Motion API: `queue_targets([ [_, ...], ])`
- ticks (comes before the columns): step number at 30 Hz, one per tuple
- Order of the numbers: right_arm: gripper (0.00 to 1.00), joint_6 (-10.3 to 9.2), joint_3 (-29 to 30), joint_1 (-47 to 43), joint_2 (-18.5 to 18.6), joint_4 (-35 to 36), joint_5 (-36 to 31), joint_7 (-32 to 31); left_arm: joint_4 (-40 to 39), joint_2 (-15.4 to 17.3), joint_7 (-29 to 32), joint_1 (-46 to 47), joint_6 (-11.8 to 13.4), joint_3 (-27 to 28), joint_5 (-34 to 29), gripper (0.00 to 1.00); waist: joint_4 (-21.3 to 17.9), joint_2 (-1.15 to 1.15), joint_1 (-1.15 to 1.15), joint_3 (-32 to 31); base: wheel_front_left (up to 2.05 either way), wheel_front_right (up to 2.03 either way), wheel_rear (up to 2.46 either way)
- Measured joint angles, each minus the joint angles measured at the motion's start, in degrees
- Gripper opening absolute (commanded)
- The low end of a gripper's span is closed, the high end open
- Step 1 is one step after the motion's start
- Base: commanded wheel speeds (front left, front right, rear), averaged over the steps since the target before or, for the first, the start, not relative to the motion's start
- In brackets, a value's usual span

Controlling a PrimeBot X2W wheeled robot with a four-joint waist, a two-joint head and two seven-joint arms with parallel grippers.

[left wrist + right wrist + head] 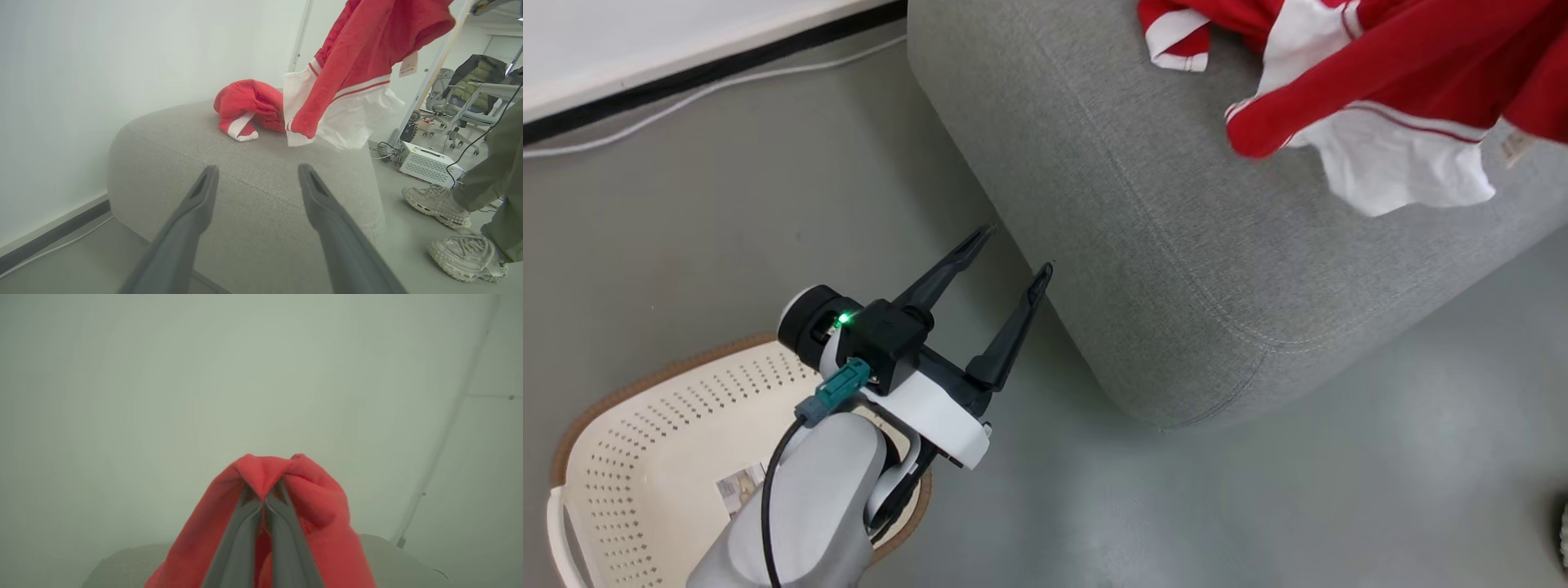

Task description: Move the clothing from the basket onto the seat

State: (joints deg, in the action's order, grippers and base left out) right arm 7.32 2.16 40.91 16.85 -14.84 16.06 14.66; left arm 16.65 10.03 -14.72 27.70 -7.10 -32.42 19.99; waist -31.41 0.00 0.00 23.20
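Beside the seat (253, 179), a person's shoes (436, 204) stand.

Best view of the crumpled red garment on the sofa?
Left wrist view: the crumpled red garment with white trim lies largely visible on the grey woven sofa. Head view crops it; right wrist faces the wall.

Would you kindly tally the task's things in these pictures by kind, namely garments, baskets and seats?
Red garments: 2 (crumpled garment, hanging garment)
Basket: 1
Seat: 1
Total: 4
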Motion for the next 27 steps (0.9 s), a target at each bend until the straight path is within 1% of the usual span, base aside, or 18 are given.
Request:
queue_targets([
  [2,0.0,0.0,0.3,2.6,1.5,-1.2,-2.3,0.0,0.0,0.6,0.0,0.8,0.0,-0.1,-0.3,1.0,0.6,0.0,0.0,1.9,0.0,0.0,0.0],
  [5,0.0,0.01,0.8,6.9,3.1,-3.9,-4.1,0.0,-0.3,1.5,0.0,2.4,0.0,-0.1,-0.3,1.0,1.6,0.0,0.0,4.7,0.0,0.0,0.0],
  [13,0.0,0.01,3.1,20.6,9.2,-13.4,-10.2,0.0,-0.3,3.0,0.0,4.7,0.0,-1.1,-0.5,1.0,3.8,0.0,0.0,11.0,0.0,0.0,0.0],
  [16,0.0,0.04,5.0,24.9,10.8,-18.2,-12.3,0.0,-0.1,3.5,0.1,5.4,0.0,-1.6,-0.5,1.0,4.6,0.0,0.0,12.7,0.0,0.0,0.0],
  [17,0.0,0.1,6.5,27.3,12.0,-21.4,-14.3,0.0,-0.1,3.5,0.1,5.7,0.0,-2.1,-0.5,1.0,5.4,0.0,0.0,13.6,0.0,0.0,0.0],
  [18,0.0,0.1,7.4,28.4,12.4,-23.0,-15.1,0.0,0.0,3.5,0.1,5.8,0.0,-2.4,-0.4,1.0,5.8,0.0,0.0,13.9,0.0,0.0,0.0],
  [20,0.0,0.1,9.4,30.1,12.9,-26.4,-17.0,0.0,0.0,3.5,0.1,5.9,0.0,-3.0,-0.3,1.0,6.7,0.0,0.0,14.5,0.0,0.0,0.0],
  [23,0.0,0.1,11.7,31.7,12.5,-31.2,-18.2,-0.6,0.3,3.5,0.1,6.8,0.0,-3.4,-0.2,1.0,7.7,0.0,0.0,15.5,0.0,0.0,0.0],
  [27,0.0,0.1,13.4,32.2,10.2,-37.3,-18.7,-1.6,0.9,3.3,0.1,8.1,0.0,-4.2,0.0,1.0,9.3,0.0,0.0,16.4,0.0,0.0,0.0],
])
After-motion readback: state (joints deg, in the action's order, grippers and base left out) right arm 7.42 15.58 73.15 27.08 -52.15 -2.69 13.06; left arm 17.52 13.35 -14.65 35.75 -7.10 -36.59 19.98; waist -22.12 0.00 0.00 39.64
